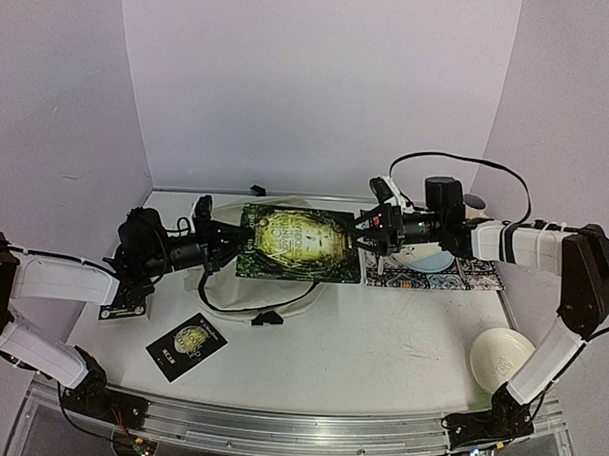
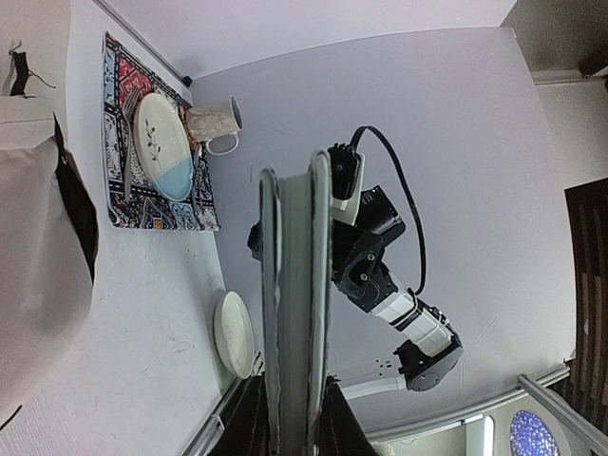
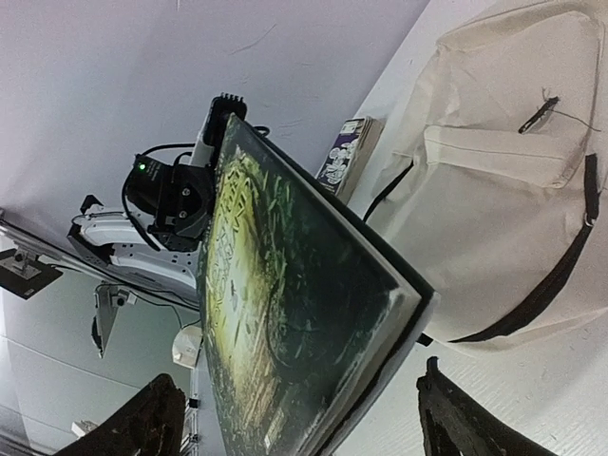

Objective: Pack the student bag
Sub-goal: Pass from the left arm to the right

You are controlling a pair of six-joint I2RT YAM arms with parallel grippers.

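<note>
A large dark green book (image 1: 299,243) is held flat in the air over the student bag (image 3: 503,190), a cream backpack with black zipper lines that the book mostly hides in the top view. My left gripper (image 1: 229,240) is shut on the book's left edge. In the left wrist view that edge (image 2: 294,313) runs up between the fingers (image 2: 249,418). My right gripper (image 1: 369,235) is at the book's right edge. Its jaws stand wide open on either side of the book's corner (image 3: 404,294), with gaps on both sides.
A patterned mat (image 1: 433,278) at the back right carries a blue-and-white plate (image 2: 163,147), with a mug (image 2: 217,128) beside it. A white dish (image 1: 500,355) sits near the right arm's base. A small black booklet (image 1: 186,344) lies front left. Black bag straps (image 1: 252,308) loop out below the book.
</note>
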